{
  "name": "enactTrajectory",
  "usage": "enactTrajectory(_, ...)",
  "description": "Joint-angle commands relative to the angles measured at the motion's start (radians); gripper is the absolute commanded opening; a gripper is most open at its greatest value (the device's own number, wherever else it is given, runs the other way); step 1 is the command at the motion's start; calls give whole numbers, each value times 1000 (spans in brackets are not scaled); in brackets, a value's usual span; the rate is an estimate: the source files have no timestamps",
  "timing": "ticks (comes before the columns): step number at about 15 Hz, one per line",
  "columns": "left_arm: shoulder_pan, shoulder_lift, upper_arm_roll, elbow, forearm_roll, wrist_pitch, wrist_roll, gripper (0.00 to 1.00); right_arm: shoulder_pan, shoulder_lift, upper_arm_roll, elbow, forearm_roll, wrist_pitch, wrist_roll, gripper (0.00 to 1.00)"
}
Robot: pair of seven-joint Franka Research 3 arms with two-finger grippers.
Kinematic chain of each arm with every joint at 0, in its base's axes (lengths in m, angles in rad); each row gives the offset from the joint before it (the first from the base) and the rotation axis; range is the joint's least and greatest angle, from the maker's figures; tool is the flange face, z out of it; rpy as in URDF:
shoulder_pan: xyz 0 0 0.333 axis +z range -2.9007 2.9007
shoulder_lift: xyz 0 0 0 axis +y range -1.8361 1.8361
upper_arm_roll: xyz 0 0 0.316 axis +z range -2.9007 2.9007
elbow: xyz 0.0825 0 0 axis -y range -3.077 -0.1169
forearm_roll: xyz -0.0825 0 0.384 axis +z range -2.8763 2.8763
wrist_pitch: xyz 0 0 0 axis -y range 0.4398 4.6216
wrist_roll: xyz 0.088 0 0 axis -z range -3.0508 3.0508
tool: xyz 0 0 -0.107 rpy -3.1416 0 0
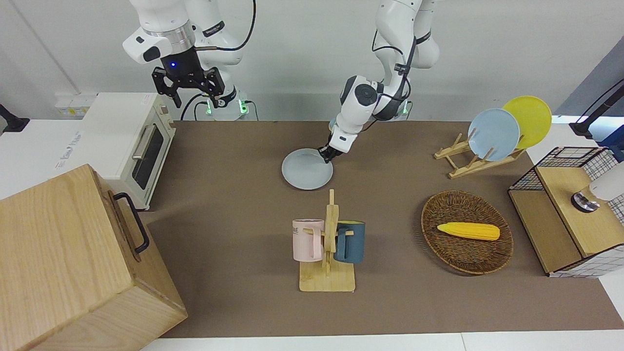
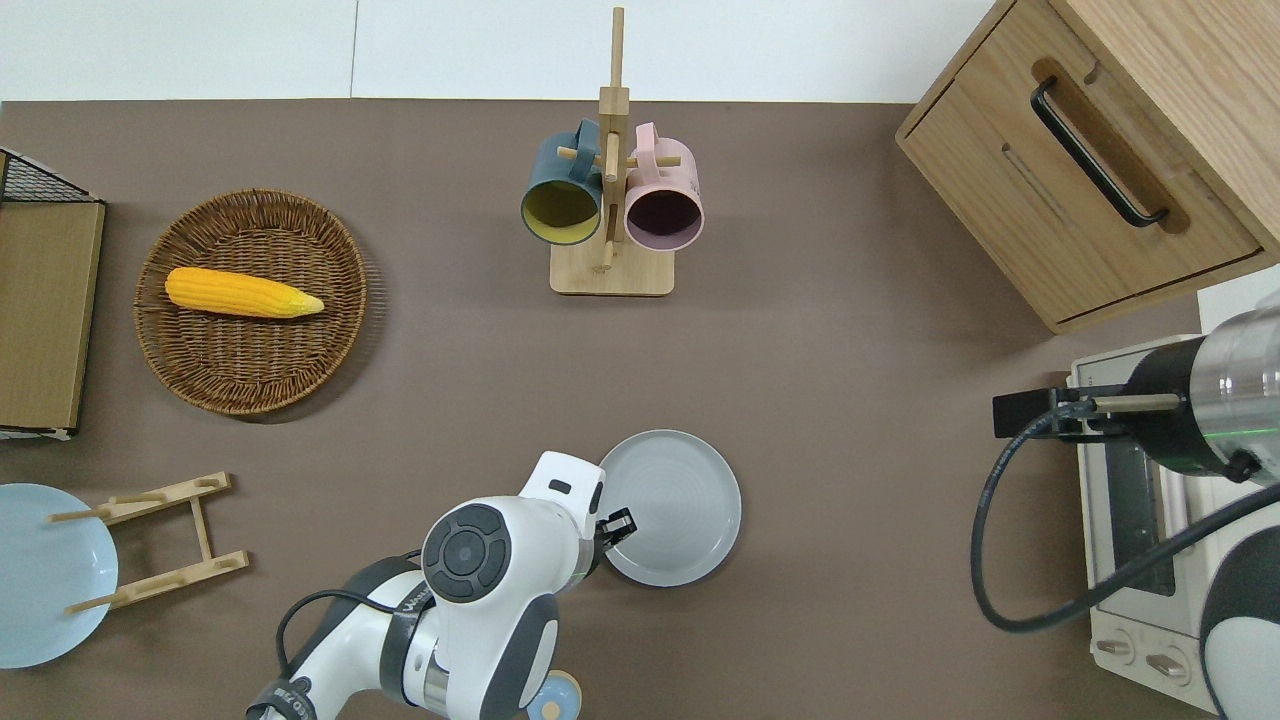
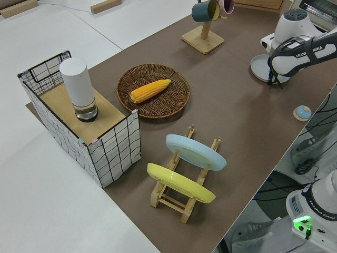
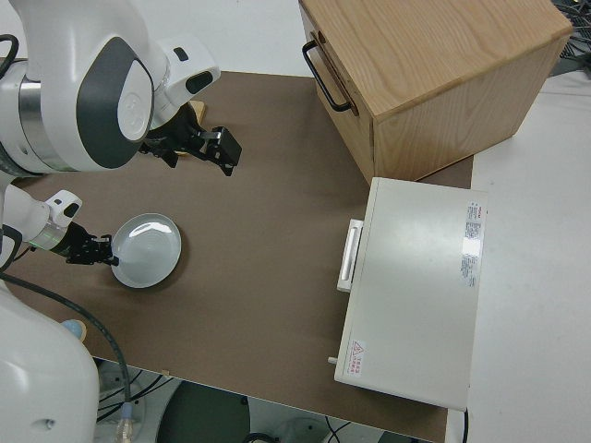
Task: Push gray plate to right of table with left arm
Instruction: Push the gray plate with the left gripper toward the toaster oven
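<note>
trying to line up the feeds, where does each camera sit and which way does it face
Front: across the table, facing both arms; left gripper at the gray plate.
Overhead: straight down; left arm, mug rack.
Left side: raised at the left arm's end, looking along the table; basket.
Right side: above the parked right arm; oven.
All four show the plate.

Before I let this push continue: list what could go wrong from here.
1. The left gripper meets the gray plate at its rim, off centre; the plate may spin or slip off instead of sliding straight.
2. The toaster oven stands at the right arm's end of the table; a long push might drive the plate into it.
</note>
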Motion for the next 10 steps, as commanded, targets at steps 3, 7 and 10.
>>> enactTrajectory(3, -75, 109, -40, 64, -23, 80, -139, 0, -24, -27, 14, -27, 21, 0, 12, 996)
enactTrajectory(7, -92, 141, -46, 95, -23, 118, -178, 0, -24, -27, 14, -27, 21, 0, 10, 996)
enactTrajectory(10, -109, 158, -48, 132, -26, 120, -228, 0, -24, -27, 14, -27, 21, -1, 10, 996)
